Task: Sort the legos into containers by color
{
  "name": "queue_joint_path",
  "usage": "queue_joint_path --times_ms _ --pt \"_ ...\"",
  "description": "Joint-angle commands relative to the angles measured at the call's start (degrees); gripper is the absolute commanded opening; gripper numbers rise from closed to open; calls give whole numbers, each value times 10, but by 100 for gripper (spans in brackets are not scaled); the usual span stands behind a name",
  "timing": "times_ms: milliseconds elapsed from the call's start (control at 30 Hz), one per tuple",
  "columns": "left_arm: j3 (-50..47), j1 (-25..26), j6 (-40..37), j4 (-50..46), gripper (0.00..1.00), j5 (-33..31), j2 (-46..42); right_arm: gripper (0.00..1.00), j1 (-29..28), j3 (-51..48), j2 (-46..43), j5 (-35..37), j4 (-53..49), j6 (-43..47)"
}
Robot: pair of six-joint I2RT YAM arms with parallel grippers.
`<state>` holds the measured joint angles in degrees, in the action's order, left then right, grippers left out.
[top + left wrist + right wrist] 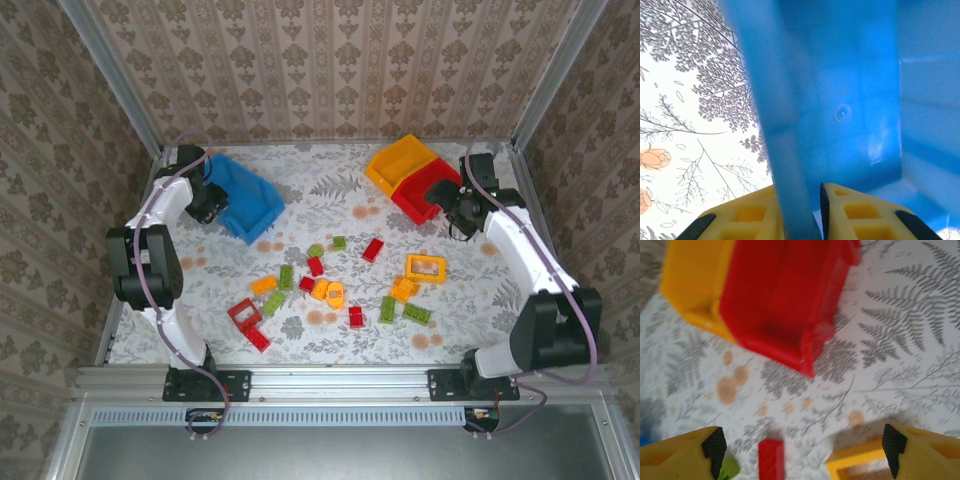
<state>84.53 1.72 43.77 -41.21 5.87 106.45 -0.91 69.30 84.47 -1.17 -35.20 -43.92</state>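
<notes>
Left wrist: left claw [797, 192] pinches the blue bin [855, 100] by its wall (straddling it)

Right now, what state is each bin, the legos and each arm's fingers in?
Left gripper: fingers shut on blue bin wall.
Right gripper: fingers open, holding nothing.
Blue bin: empty.
Yellow bin: looks empty.
Red bin: empty.
Legos: loose on the table, unsorted.
</notes>
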Motion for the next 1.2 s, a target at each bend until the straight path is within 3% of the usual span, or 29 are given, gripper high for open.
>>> queue_joint_path --times_ms 0,233,500,733,1000,1167 --pt "21 18 -54 -19 19 13 1 82 21 31 59 20 7 -8" --pt "43 45 -111 -36 7 26 3 67 40 109 193 9 13 8" --pt "60 66 -163 -54 0 43 7 56 42 156 269 -5 4 24" --pt "60 70 -175 -58 0 46 6 50 42 180 303 -2 -16 63" --pt "66 73 -186 -59 0 48 6 20 9 189 282 48 -43 149" --pt "73 74 -209 -70 0 39 6 10 -43 182 266 66 -60 205"
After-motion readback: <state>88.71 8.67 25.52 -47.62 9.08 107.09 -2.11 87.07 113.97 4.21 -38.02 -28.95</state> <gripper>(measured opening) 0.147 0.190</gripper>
